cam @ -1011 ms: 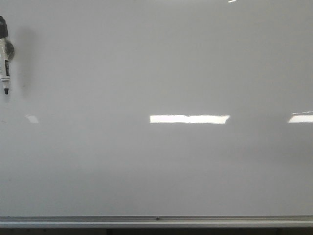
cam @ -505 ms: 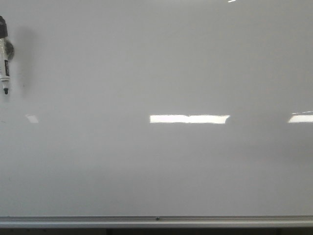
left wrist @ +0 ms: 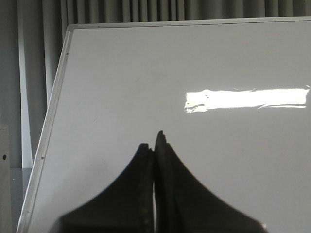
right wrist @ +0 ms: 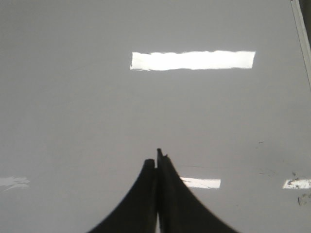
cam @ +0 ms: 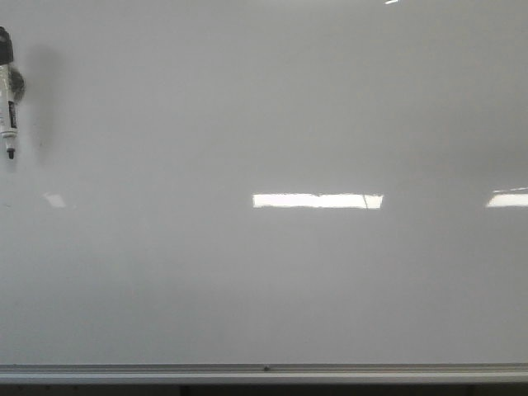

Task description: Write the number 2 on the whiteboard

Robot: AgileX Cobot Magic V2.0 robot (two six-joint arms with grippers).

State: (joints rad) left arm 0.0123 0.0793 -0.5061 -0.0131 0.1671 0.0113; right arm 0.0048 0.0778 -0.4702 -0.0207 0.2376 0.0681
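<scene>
White gloss covers the whole whiteboard (cam: 264,124) and no number 2 is on it in any view; the writing looks not yet begun. A marker (cam: 8,103) hangs at the board's far left edge in the front view, well above the silver rail (cam: 264,372) along the bottom, tip pointing down, untouched by either arm.

Main risk, as I judge it: neither tool holds a pen, so any stroke made now would leave nothing. Fetching the marker could also go badly, because it sits flat against the slick board and a misaligned pinch might knock it down toward the rail. The bright strips of reflected light could be mistaken for marks, and a faint dark sliver at the right end of the middle strip is too small to identify.

Left tool (left wrist: 154,145) has its dark fingers pressed together with nothing between them, aimed at the board near its left frame. Right tool (right wrist: 157,162) is likewise closed and empty, facing the board closer to its right frame.
</scene>
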